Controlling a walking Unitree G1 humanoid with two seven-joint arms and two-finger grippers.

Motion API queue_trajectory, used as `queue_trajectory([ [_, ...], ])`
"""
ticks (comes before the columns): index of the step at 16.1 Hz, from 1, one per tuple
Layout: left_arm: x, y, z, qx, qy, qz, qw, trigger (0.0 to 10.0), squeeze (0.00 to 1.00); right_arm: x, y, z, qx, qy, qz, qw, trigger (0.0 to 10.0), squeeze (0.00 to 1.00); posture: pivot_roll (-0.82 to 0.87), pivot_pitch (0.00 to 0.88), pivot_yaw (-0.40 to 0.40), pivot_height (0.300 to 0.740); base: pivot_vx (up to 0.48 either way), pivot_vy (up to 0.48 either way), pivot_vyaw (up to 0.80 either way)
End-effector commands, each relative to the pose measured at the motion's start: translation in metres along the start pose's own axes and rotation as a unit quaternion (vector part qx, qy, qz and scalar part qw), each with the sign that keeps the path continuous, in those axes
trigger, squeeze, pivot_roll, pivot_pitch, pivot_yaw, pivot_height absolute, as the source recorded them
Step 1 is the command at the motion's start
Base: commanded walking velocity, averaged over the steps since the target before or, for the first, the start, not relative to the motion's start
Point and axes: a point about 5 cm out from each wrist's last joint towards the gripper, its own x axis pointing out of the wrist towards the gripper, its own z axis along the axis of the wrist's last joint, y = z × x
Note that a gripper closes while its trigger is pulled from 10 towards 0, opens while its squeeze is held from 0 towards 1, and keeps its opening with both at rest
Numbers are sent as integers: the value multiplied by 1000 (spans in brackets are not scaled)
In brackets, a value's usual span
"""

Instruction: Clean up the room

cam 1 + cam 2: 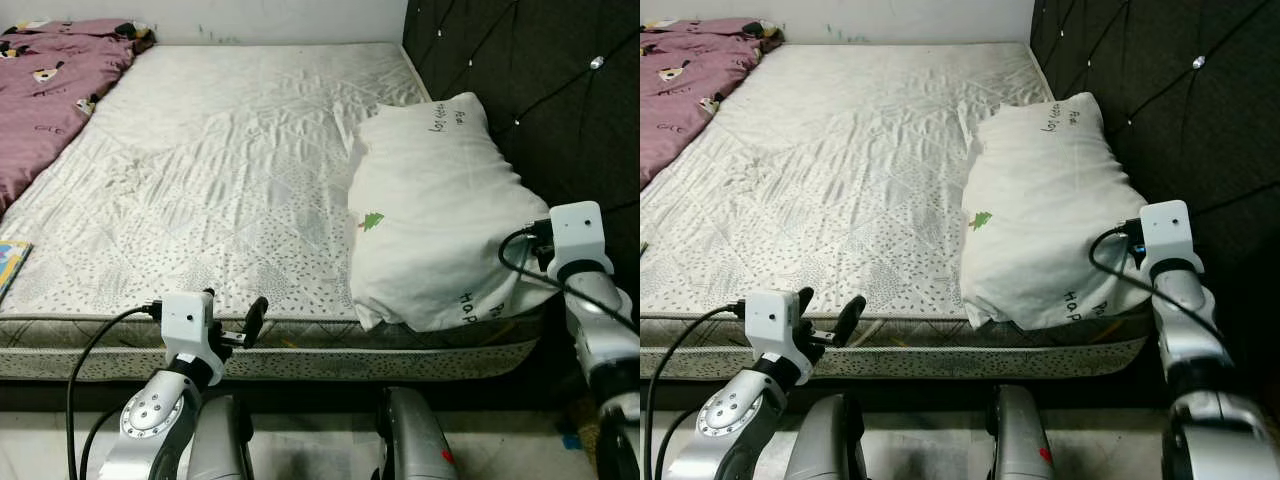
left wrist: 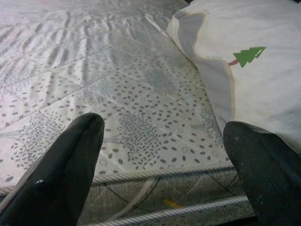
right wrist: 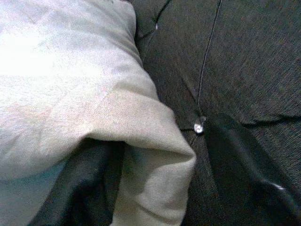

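1. Nearest the camera: left gripper (image 1: 238,322) raised at the foot edge of the mattress (image 1: 220,160), black fingers (image 2: 66,165) spread wide with nothing between them, aimed across the patterned cover toward the pillow.

2. Just beyond, on the robot's right: white pillow (image 1: 430,210) lying on the mattress hard against the dark tufted headboard (image 1: 540,90), its near end hanging slightly over the mattress edge. Right gripper (image 3: 155,169) pushed in at the pillow's corner beside the headboard, fingers apart, one under a fold of the pillowcase, the other against the headboard; corner cloth lying between them, no firm pinch visible.

3. Farther off, at the far left: crumpled purple blanket (image 1: 50,80) heaped on the mattress, and the corner of a colourful book (image 1: 10,262) at the near left edge.

4. Progress, by judgement: early to middle. Pillow apparently near its place but skewed and overhanging; blanket unfolded and book not put away, so most of the tidying left to do.

5. Seen in the right wrist view and hidden in the head views: the finger tucked under the pillow corner and a shiny headboard button (image 3: 199,127) beside it. Seen in the left wrist view: the green tree print (image 2: 248,55) at close range and the mattress piping. Seen in the head views alone: blanket and book.
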Motion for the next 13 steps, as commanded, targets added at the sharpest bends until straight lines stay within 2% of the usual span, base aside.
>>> queue_trajectory([
  [1, 0, 2, 0, 9, 3, 0, 1000, 10000, 0, -3, 1, 9, 6, -25, 2, 1000, 10000, 1000, 40, 7, 13, 556, 0, 0, 0],
  [3, 0, 3, 0, 10, 3, 1, 1000, 10000, 0, -13, 8, 5, 15, -32, 9, 999, 10000, 1000, 41, 9, 11, 556, 0, 0, 0],
  [4, 0, 3, 0, 10, 2, 2, 1000, 10000, 0, -23, 14, 5, 18, -46, 4, 999, 10000, 1000, 42, 12, 11, 556, 0, 0, 0],
  [7, 0, 3, 0, 12, 2, 2, 1000, 10000, 0, -35, 13, 12, 27, -69, -37, 997, 10000, 1000, 41, 16, 18, 556, 0, 0, 0],
  [9, 1, 4, 0, 15, 4, 1, 1000, 10000, 0, -33, 3, 33, 38, -113, -71, 990, 10000, 1000, 39, 21, 20, 556, 0, 0, 0],
  [11, 2, 4, 0, 16, 4, 2, 1000, 10000, 0, -31, -6, 49, 58, -134, -94, 985, 10000, 1000, 39, 21, 20, 556, 0, 0, 0],
  [13, 2, 3, -1, 18, 6, 4, 1000, 10000, 0, -26, -9, 63, 47, -154, -99, 982, 10000, 1000, 40, 19, 13, 556, 0, 0, 0],
])
